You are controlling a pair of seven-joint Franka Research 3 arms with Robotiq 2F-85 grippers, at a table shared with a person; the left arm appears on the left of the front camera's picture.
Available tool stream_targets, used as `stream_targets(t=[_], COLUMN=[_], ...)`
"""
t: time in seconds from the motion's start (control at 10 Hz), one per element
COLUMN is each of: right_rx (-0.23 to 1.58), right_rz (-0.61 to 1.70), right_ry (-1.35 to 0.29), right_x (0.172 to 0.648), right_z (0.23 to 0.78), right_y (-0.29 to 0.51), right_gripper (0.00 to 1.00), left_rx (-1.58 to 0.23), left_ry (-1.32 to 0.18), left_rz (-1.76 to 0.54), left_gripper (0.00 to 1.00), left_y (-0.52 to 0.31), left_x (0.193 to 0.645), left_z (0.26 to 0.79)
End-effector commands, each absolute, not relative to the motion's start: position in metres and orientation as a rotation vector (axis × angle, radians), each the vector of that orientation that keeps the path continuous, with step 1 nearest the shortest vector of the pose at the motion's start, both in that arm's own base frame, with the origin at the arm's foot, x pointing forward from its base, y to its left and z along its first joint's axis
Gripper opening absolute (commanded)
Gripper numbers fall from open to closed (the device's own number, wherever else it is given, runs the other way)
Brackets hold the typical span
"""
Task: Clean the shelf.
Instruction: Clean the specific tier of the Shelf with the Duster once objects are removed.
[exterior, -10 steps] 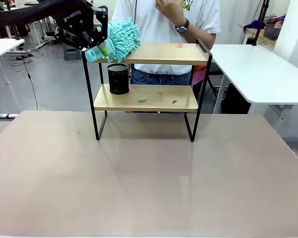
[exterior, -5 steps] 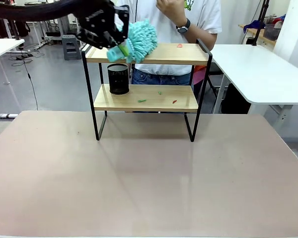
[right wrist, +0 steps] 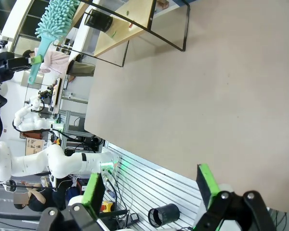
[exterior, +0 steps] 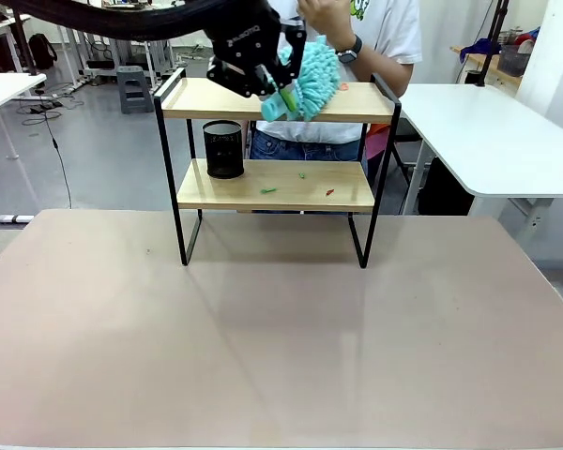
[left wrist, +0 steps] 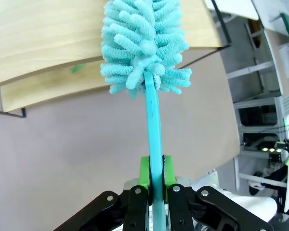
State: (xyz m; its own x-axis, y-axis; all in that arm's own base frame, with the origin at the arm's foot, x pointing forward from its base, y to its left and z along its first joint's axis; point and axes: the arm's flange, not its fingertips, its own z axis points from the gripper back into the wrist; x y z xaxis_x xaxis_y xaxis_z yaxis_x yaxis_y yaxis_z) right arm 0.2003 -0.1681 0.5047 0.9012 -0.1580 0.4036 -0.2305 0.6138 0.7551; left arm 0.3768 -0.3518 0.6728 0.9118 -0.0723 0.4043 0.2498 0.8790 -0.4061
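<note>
Left gripper (exterior: 283, 92), clenched on teal duster (exterior: 315, 73), sits farther right along the shelf (exterior: 206, 99) top board than before, arm outstretched from the left; right gripper (right wrist: 151, 186) released.

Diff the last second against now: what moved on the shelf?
The left claw, shut on the handle of the teal duster, carried it rightward along the top board of the shelf, from the left end to just short of the red scrap near the right end. Unchanged: the grip, the black mesh cup and the scraps on the lower board, the red scrap.
</note>
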Motion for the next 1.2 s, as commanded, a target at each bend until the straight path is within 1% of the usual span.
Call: stream_targets(t=[0.0,0.1,0.3,0.4,0.5,0.8,0.9,1.1], right_rx=[0.932,0.932,0.932,0.932,0.932,0.932,0.932,0.932], right_rz=[0.063,0.063,0.063,0.063,0.063,0.063,0.063,0.063], right_ry=[-0.490,-0.490,-0.490,-0.490,-0.490,-0.490,-0.490,-0.490], right_x=[0.202,0.202,0.202,0.202,0.202,0.202,0.202,0.202], right_z=[0.506,0.506,0.506,0.506,0.506,0.506,0.506,0.506], right_y=[-0.168,-0.168,-0.168,-0.168,-0.168,-0.168,-0.168,-0.168], right_gripper=[1.00,1.00,1.00,1.00,1.00,1.00,1.00,1.00], left_rx=[-0.484,-0.482,-0.450,-0.473,-0.482,-0.490,-0.489,-0.529], left_ry=[-0.340,-0.317,-0.347,-0.322,-0.248,-0.206,-0.252,-0.290], left_rz=[-0.255,-0.303,-0.371,-0.470,-0.627,-0.824,-0.785,-0.764], left_gripper=[0.13,0.13,0.13,0.13,0.13,0.13,0.13,0.13], left_y=[-0.357,-0.353,-0.333,-0.322,-0.306,-0.235,-0.207,-0.180], left_x=[0.367,0.361,0.348,0.340,0.328,0.291,0.280,0.266], left_z=[0.677,0.678,0.685,0.690,0.693,0.710,0.713,0.717])
